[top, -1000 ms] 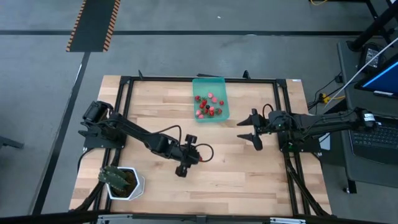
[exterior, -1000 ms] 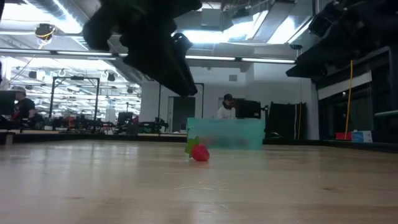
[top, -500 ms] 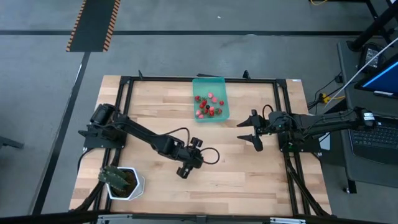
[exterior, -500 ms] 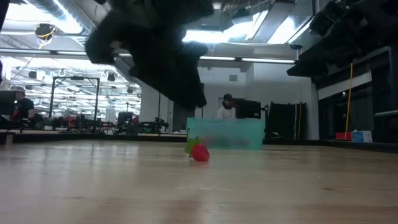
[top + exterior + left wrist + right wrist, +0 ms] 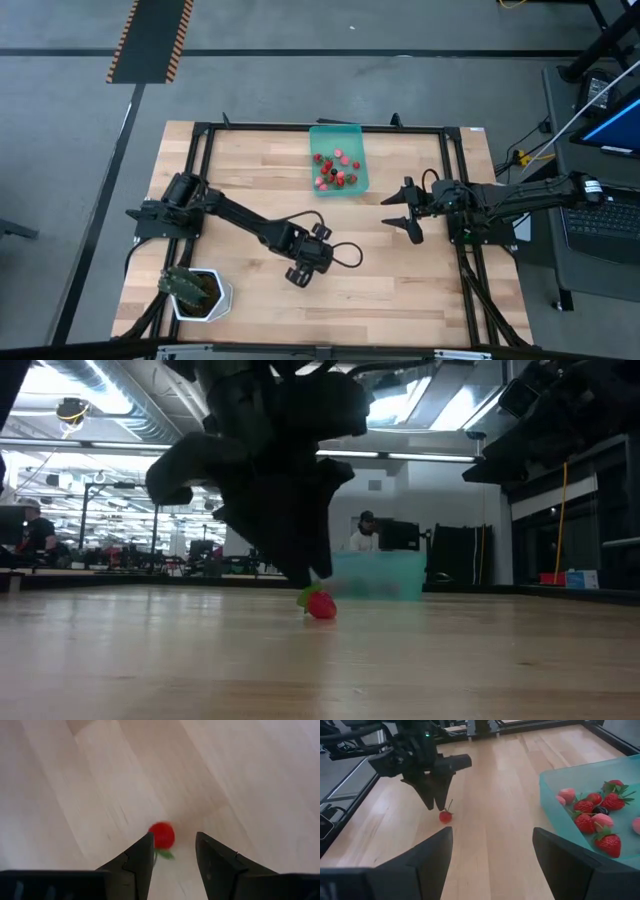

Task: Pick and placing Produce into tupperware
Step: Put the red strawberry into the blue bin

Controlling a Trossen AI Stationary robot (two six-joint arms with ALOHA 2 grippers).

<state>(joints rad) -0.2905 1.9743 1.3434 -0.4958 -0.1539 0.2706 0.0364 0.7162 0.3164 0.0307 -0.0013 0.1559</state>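
A small red strawberry point(image 5: 162, 834) with a green top lies alone on the wooden table, also in the low view point(image 5: 321, 605) and the right wrist view point(image 5: 445, 816). My left gripper point(image 5: 174, 840) hangs open just above it, pointing steeply down, its tips point(image 5: 436, 802) clear of the fruit. In the high view my left gripper point(image 5: 305, 264) hides this fruit. The teal tupperware point(image 5: 335, 129) stands at the far middle with several red and pink fruits point(image 5: 335, 170) and a dark berry point(image 5: 600, 811) inside. My right gripper point(image 5: 403, 210) waits open at the right.
A white pot with a green plant point(image 5: 195, 290) stands at the near left corner. A black frame rail point(image 5: 300, 127) runs around the table top. A dark cable point(image 5: 345, 255) loops beside the left wrist. People sit in the room beyond the table point(image 5: 365, 532).
My left gripper has come down toward the loose strawberry and moved a little toward the table's right edge, tilting more steeply down as it sank. Its fingers stay apart. The strawberry has not moved.
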